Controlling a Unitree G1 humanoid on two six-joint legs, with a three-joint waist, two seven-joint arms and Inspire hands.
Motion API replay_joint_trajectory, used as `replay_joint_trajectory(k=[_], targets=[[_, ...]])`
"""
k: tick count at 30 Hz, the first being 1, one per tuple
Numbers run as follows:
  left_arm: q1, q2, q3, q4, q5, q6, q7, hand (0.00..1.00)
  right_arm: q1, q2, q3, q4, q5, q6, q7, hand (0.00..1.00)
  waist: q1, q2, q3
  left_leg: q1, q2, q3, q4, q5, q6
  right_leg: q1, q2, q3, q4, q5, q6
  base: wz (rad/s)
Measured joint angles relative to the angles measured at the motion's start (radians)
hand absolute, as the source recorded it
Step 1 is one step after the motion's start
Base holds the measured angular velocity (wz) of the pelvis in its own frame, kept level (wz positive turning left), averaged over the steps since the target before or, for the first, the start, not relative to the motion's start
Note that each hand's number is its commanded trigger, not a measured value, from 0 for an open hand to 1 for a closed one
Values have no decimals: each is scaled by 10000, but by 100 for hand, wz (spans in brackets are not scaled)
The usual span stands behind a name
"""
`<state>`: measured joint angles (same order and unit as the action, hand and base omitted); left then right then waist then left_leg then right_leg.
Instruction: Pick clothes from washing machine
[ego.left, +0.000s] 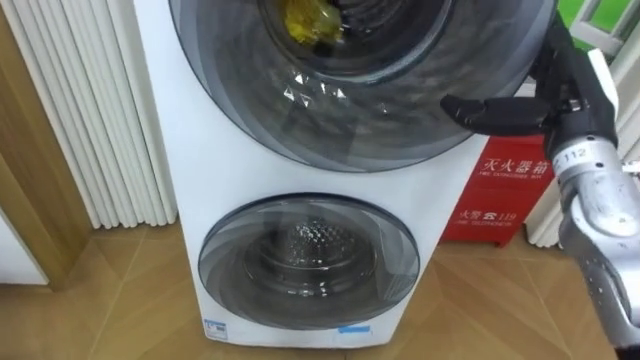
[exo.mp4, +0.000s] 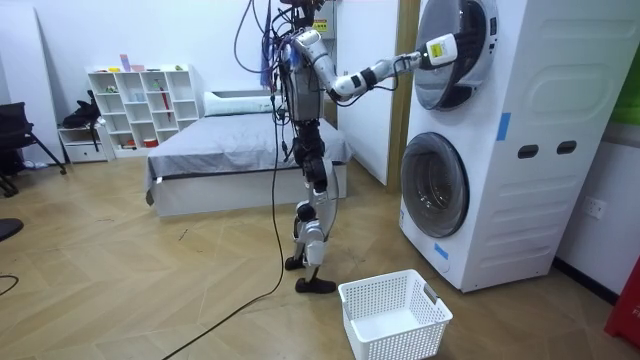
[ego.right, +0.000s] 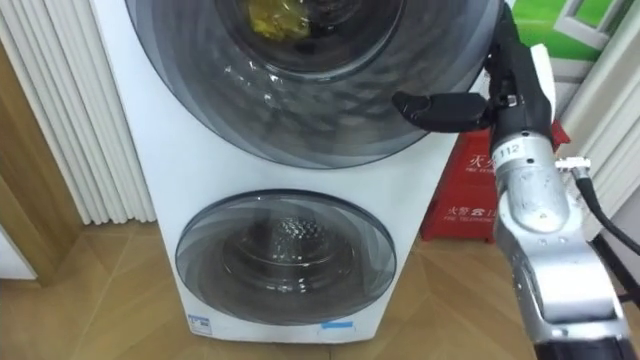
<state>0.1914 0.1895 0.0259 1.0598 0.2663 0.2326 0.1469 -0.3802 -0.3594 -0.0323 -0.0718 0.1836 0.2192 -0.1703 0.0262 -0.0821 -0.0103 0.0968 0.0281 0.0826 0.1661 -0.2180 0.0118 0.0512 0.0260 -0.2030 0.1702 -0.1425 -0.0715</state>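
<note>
Bedroom washing machine (exo.mp4: 520, 200) | right hand (ego.right: 515, 78) at rim of upper door (ego.right: 300, 110), it is open, not gripping | we are advising hooking firmly, swinging wide.

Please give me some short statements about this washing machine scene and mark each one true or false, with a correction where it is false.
1. The right hand is at the rim of the upper door. True.
2. A yellow cloth shows through the upper door's glass. True.
3. The lower door stands wide open. False: it is shut.
4. The white basket sits on top of the washing machine. False: it stands on the floor before it.
5. In the eye views, the red box stands left of the washing machine. False: right of it.
</note>
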Motion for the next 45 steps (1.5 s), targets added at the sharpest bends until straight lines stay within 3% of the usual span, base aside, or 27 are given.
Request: replay_joint_trajectory(k=[6, 14, 30, 34, 40, 45], targets=[[-22, -12, 30, 229, -6, -471, 2, 0, 1356, 72, -184, -2047, -32, 23, 240, 0, -79, 1, -1, 13, -35, 124, 14, 14, -20, -36, 39, 113, -27, -23, -30, -6], [209, -54, 90, 350, -3, -903, 5, 0, 1461, 67, -286, -3774, -32, 37, 886, 0, -283, -1, -5, 29, 26, 283, 13, 20, -22, -144, 100, 355, 3, -14, -47, -10], [341, -52, 83, 611, -205, -1396, 4, 0, 1477, 65, -317, -4934, -300, -2, 1851, 0, -496, -14, -11, 26, 32, 308, 45, 39, -57, -154, 137, 357, 1, -61, -121, 0], [338, -43, 67, 622, -233, -1494, 0, 0, 1476, 93, -319, -4993, -284, -183, 1981, 0, -499, -21, -11, 20, 33, 275, 43, 40, -58, -133, 137, 349, -16, -68, -133, 2], [318, -11, -18, 792, -345, -1515, -2, 0, 1506, 568, -312, -4991, 136, -327, 2145, 0, -491, -34, -7, 46, 61, 344, 56, 43, -63, -115, 162, 369, -7, -57, -154, -2], [269, 21, -213, 807, -403, -1499, 0, 0, 1811, 1050, -266, -4970, 735, -875, 2489, 0, -463, -71, 1, 53, 125, 430, 55, 82, -133, -126, 207, 380, -12, -27, -225, -2]])
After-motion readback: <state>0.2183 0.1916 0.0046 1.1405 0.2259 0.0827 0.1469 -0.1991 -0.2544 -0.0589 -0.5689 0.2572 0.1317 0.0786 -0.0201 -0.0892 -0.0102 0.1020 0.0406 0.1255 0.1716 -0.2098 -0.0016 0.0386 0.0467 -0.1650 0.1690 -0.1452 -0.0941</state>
